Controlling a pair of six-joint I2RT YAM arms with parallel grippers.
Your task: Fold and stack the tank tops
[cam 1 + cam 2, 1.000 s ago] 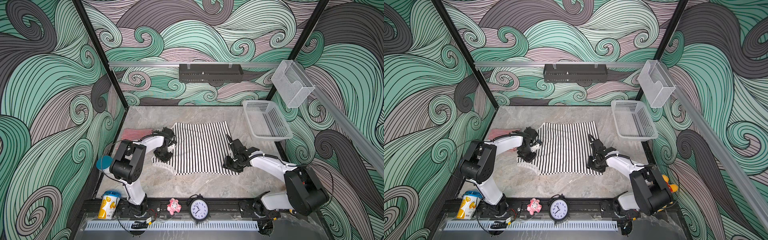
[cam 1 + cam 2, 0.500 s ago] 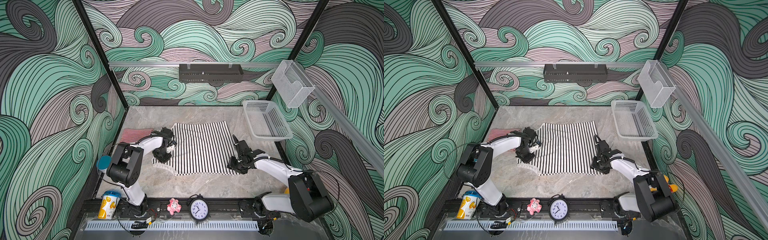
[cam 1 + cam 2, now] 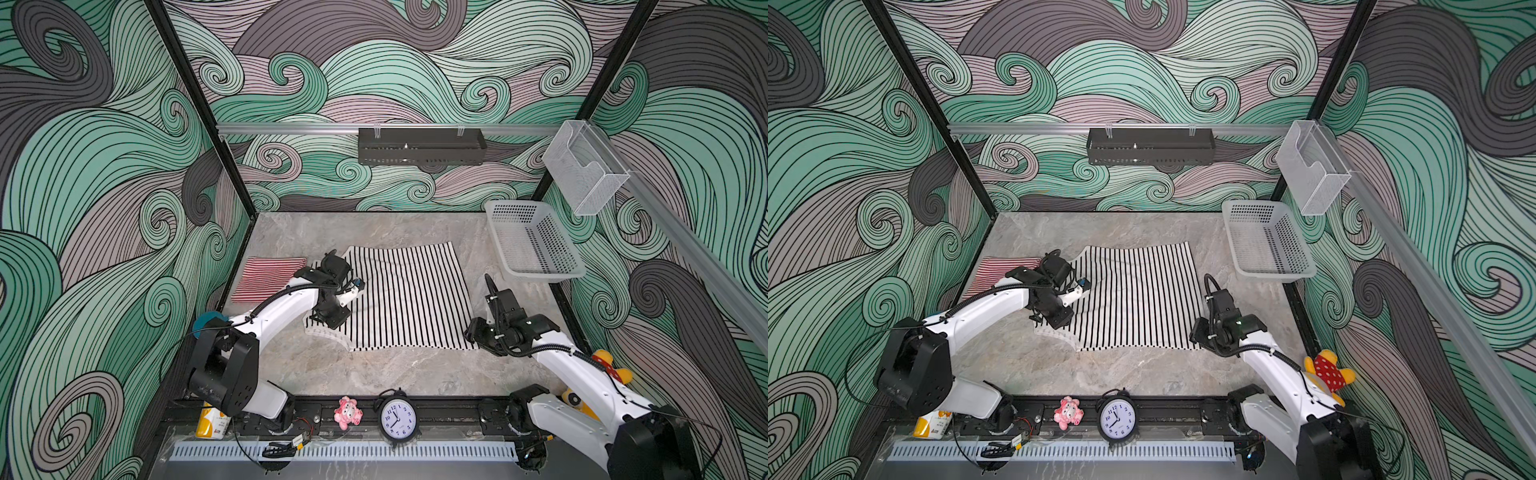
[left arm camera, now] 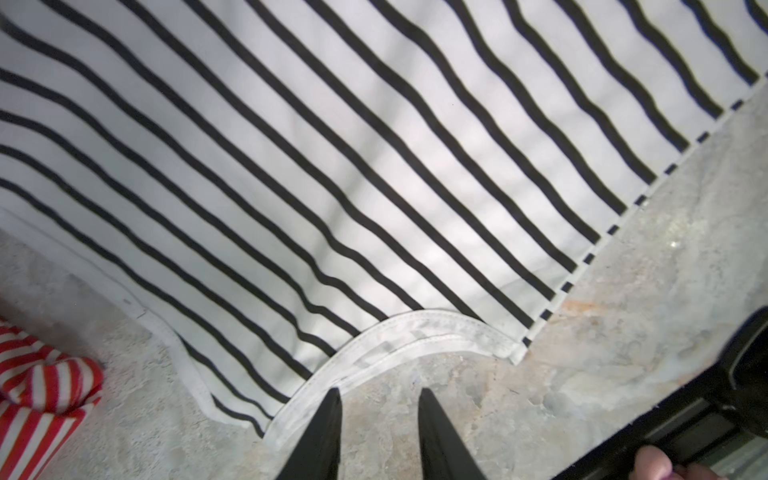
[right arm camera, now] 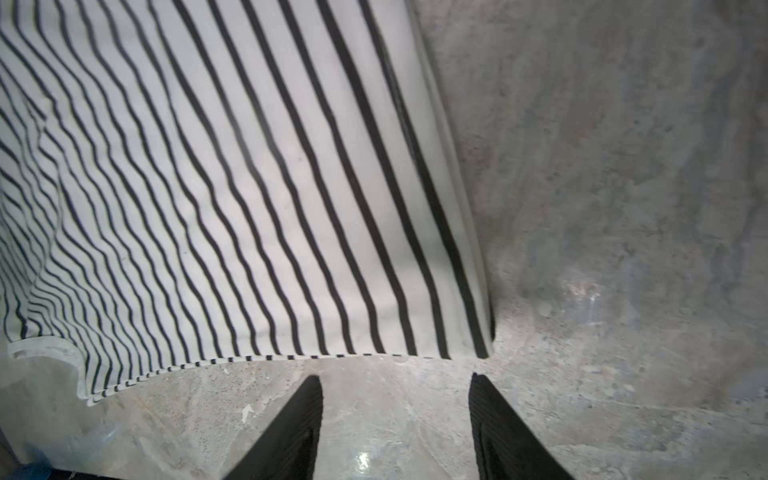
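The black-and-white striped tank top (image 3: 407,299) (image 3: 1142,299) lies spread flat in the middle of the table. The red-and-white tank top (image 3: 268,276) (image 3: 1000,270) lies folded at the far left. My left gripper (image 3: 330,323) (image 4: 379,392) is open at the near left armhole. One of its fingers (image 4: 324,424) overlaps the white trim (image 4: 399,332), and bare table shows between the jaws. My right gripper (image 3: 476,334) (image 5: 395,378) is open just off the top's near right corner (image 5: 478,345), holding nothing.
A white perforated basket (image 3: 532,241) stands at the back right. Along the front rail sit a clock (image 3: 398,417), a pink toy (image 3: 348,411) and a yellow can (image 3: 210,422). A red-and-yellow plush (image 3: 1327,370) lies at the near right. The side walls stand close.
My left gripper's jaws have spread apart at the armhole trim. My right gripper has drawn slightly back off the top's near right corner.
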